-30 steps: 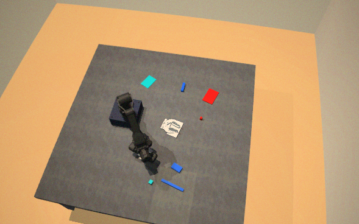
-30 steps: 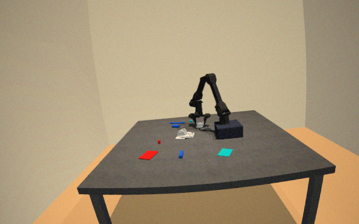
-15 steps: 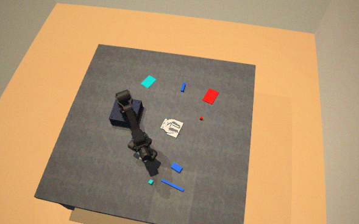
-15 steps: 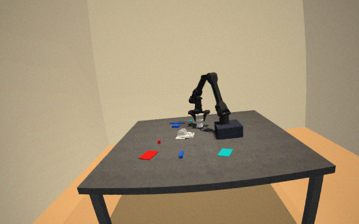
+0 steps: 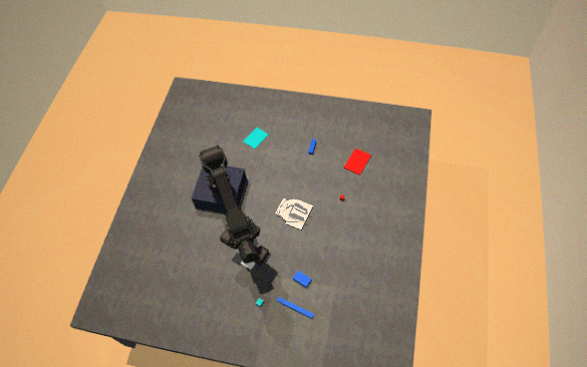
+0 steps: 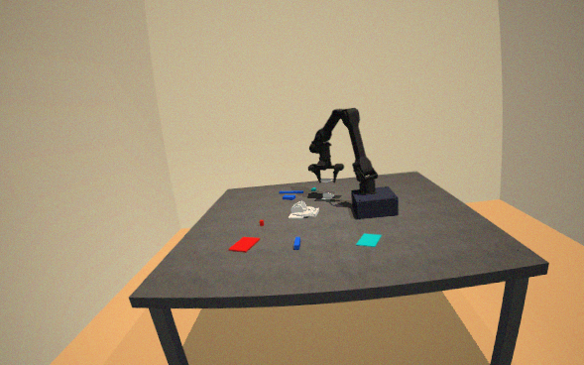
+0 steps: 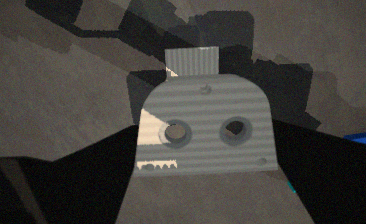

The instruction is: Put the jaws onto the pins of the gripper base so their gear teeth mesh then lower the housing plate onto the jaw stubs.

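The pale grey housing plate (image 7: 204, 107) (image 6: 327, 181) has a rounded end and two round holes. My gripper (image 7: 201, 129) (image 6: 326, 180) is shut on its two side edges and holds it flat, well above the table. A small pale ribbed block (image 7: 192, 61) (image 6: 328, 196) (image 5: 248, 265) stands on the table below the plate, partly hidden by it. The white gripper base (image 5: 306, 208) (image 6: 295, 216) lies away from my gripper, nearer the table's middle. Two pale jaw shapes with grey shadows show on it; whether their teeth mesh is too small to tell.
A blue block (image 5: 302, 278) (image 6: 289, 197), a long blue bar (image 5: 295, 307) (image 6: 291, 191) and a teal cube (image 5: 259, 302) (image 6: 313, 189) lie near my gripper. Beyond the base are a red cube (image 5: 342, 197), red sheet (image 5: 358, 162), short blue bar (image 5: 312, 147) and teal sheet (image 5: 255, 138).
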Robot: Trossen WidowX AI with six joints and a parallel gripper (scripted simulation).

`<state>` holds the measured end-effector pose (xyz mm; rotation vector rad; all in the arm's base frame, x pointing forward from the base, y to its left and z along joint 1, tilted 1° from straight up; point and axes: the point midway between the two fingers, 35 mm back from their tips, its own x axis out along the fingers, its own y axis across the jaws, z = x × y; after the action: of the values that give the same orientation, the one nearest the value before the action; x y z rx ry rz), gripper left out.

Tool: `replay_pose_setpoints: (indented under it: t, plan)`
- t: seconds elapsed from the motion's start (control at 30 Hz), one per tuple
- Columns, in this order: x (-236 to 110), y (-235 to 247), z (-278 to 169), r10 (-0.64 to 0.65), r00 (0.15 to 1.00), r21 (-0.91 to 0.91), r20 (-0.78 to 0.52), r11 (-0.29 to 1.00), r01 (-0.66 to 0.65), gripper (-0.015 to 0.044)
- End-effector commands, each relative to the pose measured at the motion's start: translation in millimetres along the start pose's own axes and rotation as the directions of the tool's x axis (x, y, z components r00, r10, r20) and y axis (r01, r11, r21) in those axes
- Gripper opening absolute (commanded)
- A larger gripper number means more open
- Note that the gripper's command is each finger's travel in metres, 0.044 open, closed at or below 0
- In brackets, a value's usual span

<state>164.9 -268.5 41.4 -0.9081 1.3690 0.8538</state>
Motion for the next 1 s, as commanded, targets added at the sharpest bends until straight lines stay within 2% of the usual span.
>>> replay_pose_setpoints:
  t: [0.0,0.5,0.97]
  plan:
    - [-2,0,2,0.001,1.000,0.007,0.001,1.000,-0.001,0.0351]
    - [-3,-17,49,0.000,1.000,0.247,0.004,0.969,-0.001,0.0351]
    - [-3,-26,95,-0.001,1.000,0.464,0.008,0.886,-0.003,0.0351]
